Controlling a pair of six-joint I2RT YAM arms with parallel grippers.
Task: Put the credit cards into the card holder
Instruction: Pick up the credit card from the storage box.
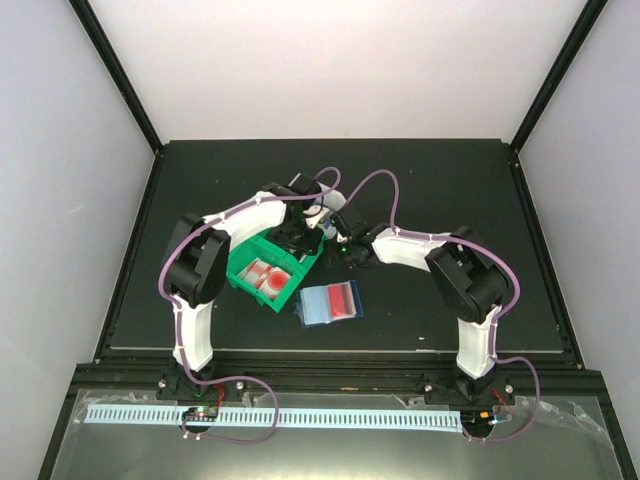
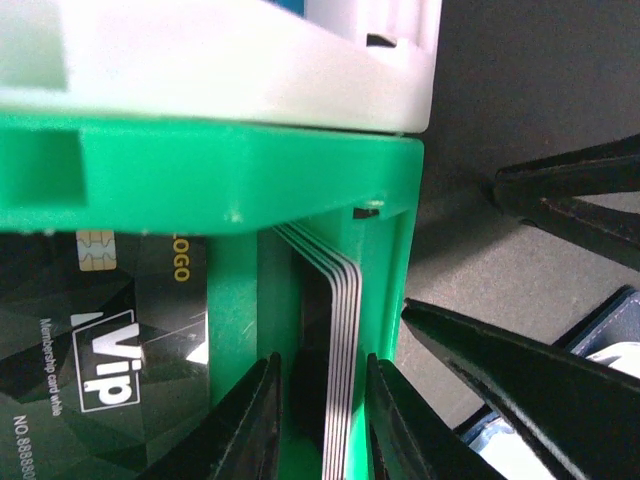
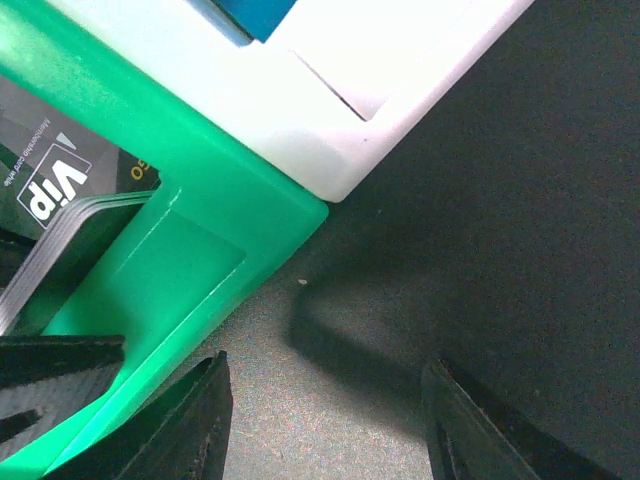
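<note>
A green bin [image 1: 262, 285] holds red-and-white cards [image 1: 268, 276] and black cards. In the left wrist view a stack of black cards [image 2: 340, 350] stands on edge in a narrow slot of the green bin [image 2: 200, 170], beside a flat black VIP card [image 2: 110, 350]. My left gripper [image 2: 320, 430] is open and straddles that stack, not clamped on it. My right gripper [image 3: 325, 420] is open and empty over the dark mat, just off the bin's corner [image 3: 250, 220]. The open blue card holder [image 1: 330, 302] lies in front of the bin with a red card in one sleeve.
A white bin [image 1: 322, 213] with blue cards [image 3: 250, 15] stands against the green bin's far side. My right gripper's fingers [image 2: 530, 380] are close beside my left gripper [image 1: 300, 243]. A raised frame borders the black mat [image 1: 440, 190].
</note>
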